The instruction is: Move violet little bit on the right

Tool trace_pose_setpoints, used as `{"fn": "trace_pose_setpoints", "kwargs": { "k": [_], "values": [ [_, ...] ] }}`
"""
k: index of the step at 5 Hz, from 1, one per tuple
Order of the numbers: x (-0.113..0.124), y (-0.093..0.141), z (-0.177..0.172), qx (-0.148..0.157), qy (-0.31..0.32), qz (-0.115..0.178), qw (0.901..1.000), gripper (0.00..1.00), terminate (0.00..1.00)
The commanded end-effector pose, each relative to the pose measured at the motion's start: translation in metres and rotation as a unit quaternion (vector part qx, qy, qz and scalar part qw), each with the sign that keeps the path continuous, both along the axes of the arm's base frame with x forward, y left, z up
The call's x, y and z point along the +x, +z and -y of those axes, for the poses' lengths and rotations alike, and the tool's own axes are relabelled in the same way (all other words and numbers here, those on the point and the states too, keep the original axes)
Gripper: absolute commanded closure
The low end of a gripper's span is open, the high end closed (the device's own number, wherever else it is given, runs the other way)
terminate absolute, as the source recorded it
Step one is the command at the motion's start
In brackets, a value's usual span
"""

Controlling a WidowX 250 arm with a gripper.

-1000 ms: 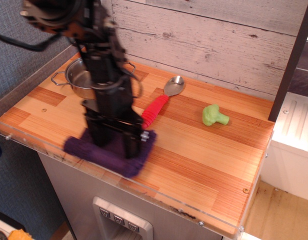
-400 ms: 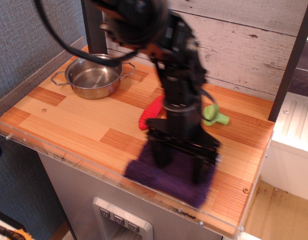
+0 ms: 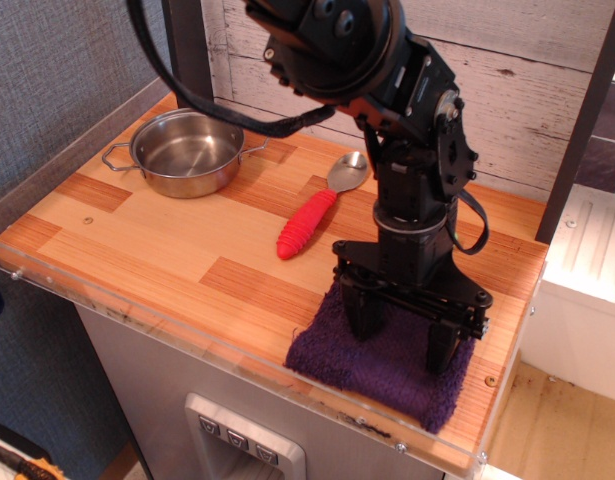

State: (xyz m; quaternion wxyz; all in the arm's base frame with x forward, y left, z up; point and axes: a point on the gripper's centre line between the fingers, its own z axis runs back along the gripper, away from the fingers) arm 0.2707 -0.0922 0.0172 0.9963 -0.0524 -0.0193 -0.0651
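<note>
The violet cloth [image 3: 387, 365], dark purple and fuzzy, lies flat at the front right of the wooden counter, close to its front edge. My gripper [image 3: 402, 330] points straight down over the cloth's far half. Its two black fingers [image 3: 364, 308] are spread wide apart, and their tips are on or just above the cloth. Nothing is pinched between them. The arm hides the cloth's far edge.
A steel pot [image 3: 187, 152] stands at the back left. A spoon with a red handle [image 3: 307, 222] lies in the middle of the counter [image 3: 137, 235]. A clear plastic lip runs along the front edge. A white unit [image 3: 587, 290] stands to the right of the counter.
The cloth has moved with my gripper from the front left of the counter to the front right. The green toy seen earlier is now hidden behind the arm.
</note>
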Motion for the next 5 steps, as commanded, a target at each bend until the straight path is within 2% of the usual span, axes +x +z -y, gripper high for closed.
{"fn": "trace_pose_setpoints", "kwargs": {
  "k": [1,2,3,4,5],
  "values": [
    [0.029,0.012,-0.038,0.012,0.019,0.026,0.9994,0.00,0.00],
    [0.029,0.012,-0.039,0.008,0.010,0.021,0.9997,0.00,0.00],
    [0.020,0.041,-0.029,-0.015,-0.028,0.050,0.9983,0.00,0.00],
    [0.021,0.090,-0.021,-0.036,-0.063,0.111,0.9912,0.00,0.00],
    [0.029,0.140,-0.041,-0.044,-0.054,0.153,0.9859,0.00,0.00]
  ]
}}
